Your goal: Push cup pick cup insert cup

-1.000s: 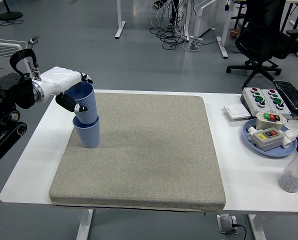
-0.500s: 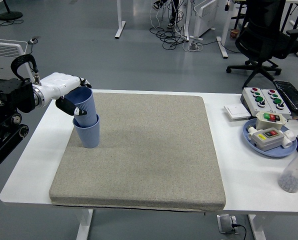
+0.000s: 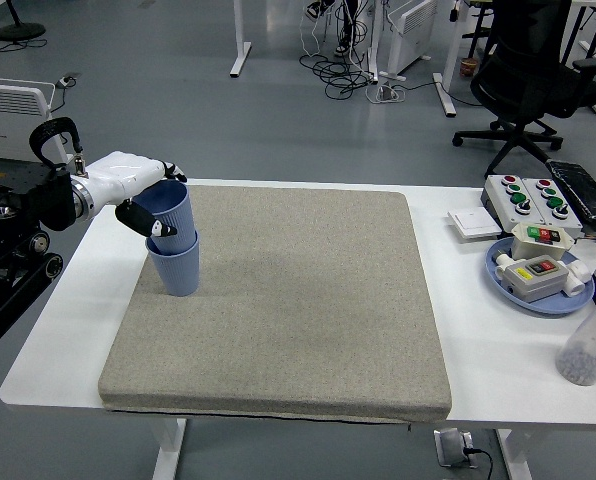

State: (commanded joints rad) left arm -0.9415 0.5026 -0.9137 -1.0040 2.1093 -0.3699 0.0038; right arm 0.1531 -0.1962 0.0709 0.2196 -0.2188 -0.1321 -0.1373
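Observation:
Two blue ribbed cups stand at the left side of the grey mat [image 3: 298, 310]. The upper cup [image 3: 172, 210] sits nested in the lower cup [image 3: 179, 270] and tilts slightly left. My left hand [image 3: 161, 200], white with black fingertips, comes in from the left and is shut on the upper cup, with the thumb on its near side and the fingers over its far rim. The right arm is out of view.
A white table [image 3: 68, 330] carries the mat. At the right are a blue plate [image 3: 503, 262] with button boxes, a control box [image 3: 526, 196], a white switch plate [image 3: 470, 222] and a red-capped bottle [image 3: 590, 345]. An office chair [image 3: 533, 75] stands behind.
My left hand has dropped a little, and the upper cup has sunk deeper into the lower cup.

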